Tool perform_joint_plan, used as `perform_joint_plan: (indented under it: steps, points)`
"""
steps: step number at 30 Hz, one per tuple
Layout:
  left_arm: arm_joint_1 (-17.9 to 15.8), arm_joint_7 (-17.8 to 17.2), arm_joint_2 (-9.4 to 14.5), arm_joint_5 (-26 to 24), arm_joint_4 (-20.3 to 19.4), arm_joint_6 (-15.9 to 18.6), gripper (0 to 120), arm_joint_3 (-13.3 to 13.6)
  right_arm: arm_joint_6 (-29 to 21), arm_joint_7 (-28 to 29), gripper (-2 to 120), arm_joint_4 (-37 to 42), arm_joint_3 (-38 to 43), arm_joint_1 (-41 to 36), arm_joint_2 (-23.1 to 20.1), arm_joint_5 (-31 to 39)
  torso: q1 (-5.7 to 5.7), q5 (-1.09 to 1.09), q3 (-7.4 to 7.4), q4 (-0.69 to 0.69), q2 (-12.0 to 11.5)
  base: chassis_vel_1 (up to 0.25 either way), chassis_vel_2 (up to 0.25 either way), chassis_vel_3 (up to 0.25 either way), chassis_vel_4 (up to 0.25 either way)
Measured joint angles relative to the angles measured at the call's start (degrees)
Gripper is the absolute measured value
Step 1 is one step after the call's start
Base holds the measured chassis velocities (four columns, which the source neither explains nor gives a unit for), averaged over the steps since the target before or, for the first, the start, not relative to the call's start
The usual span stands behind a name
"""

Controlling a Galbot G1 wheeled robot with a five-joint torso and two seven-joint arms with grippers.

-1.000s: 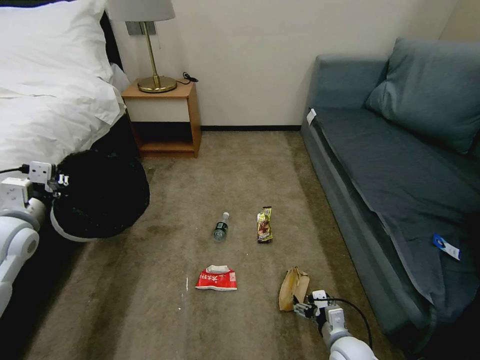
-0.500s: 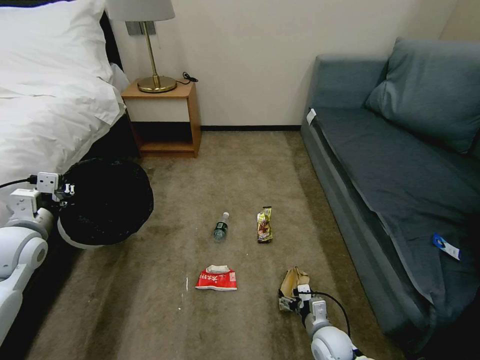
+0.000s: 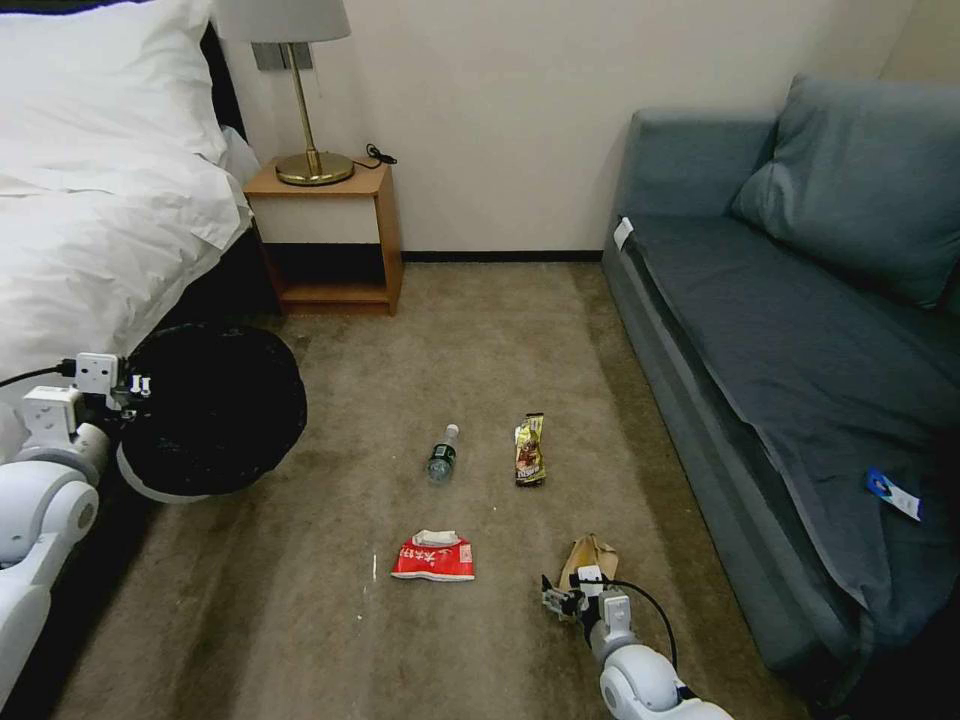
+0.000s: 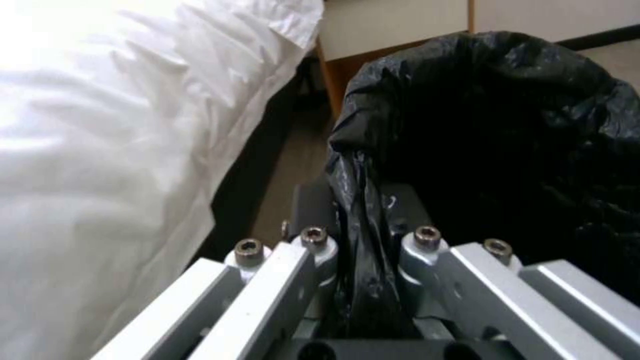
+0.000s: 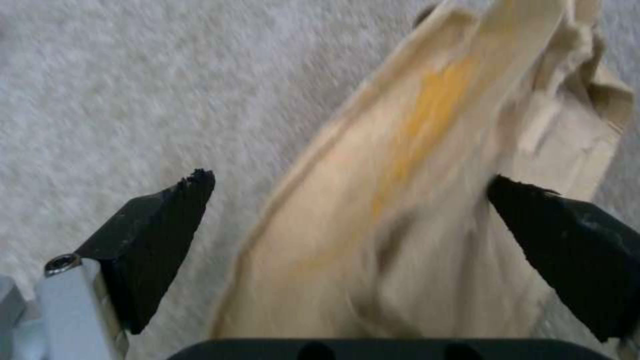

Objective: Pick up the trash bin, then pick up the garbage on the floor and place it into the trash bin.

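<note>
The left gripper (image 3: 130, 388) was clamped on the left rim of the bin (image 3: 215, 410), its jaws closed over a fold of the black liner (image 4: 363, 235), and it held the bin tilted beside the bed (image 3: 90, 200), with the dark opening facing the camera. The right gripper (image 3: 560, 597) sat low over the carpet (image 3: 300, 560) at the near end of the tan paper (image 3: 590, 553). Its jaws stood wide apart, one black pad (image 5: 160, 235) on the carpet to one side of the paper (image 5: 413, 210), the other at the paper's far edge, so the paper lay between them, ungripped. The bottle (image 3: 441, 452) lay farther out on the carpet, with the snack packet (image 3: 529, 450) just beside it toward the sofa (image 3: 800, 330). The red wrapper (image 3: 433, 556) lay nearer, between the bottle and the robot, well apart from the paper. The nightstand (image 3: 330, 240) stood against the wall past the bin.
</note>
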Motion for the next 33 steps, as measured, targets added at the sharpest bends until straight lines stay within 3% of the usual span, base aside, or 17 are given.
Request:
perform_joint_plan:
  steps: [7,10,14,16,26,33]
  points:
    - [-2.5,-0.1,-0.3,-0.6,1.0,0.0,6,2.7,1.1,-2.1,98,-1.5,0.9,-0.2,0.0,-0.2,0.0,0.01,0.0,0.0,0.0,0.0,0.0,0.0,0.0]
    - [-4.1,-0.2,-1.1,-0.7,2.1,-0.3,6,4.7,2.5,-4.8,83,-2.6,1.6,0.2,0.0,-0.1,0.0,0.0,0.0,0.0,0.0,0.0,0.0,0.0,0.0]
    - [-5.2,-0.2,-1.8,-0.8,3.0,-0.6,6,6.0,3.3,-6.4,74,-3.1,2.0,0.5,-0.1,0.0,0.0,0.01,0.0,0.01,0.0,0.0,0.0,0.0,0.0]
    - [-6.3,-0.2,-2.5,-0.8,3.7,-0.7,6,7.3,3.9,-7.6,61,-3.5,2.4,0.9,-0.1,0.1,0.0,0.01,0.0,0.01,0.0,0.0,0.0,0.0,0.0]
    - [-7.3,-0.2,-4.0,-0.4,4.8,-1.0,6,8.9,4.3,-9.1,28,-2.7,2.6,1.9,0.8,0.4,0.0,0.01,0.0,0.01,0.0,0.0,0.0,0.0,0.0]
    - [-7.7,-0.1,-5.5,0.4,5.5,-1.4,6,10.0,1.9,-8.8,2,3.6,1.5,4.6,1.6,2.1,0.0,0.0,0.0,0.01,0.0,0.0,0.0,0.0,0.0]
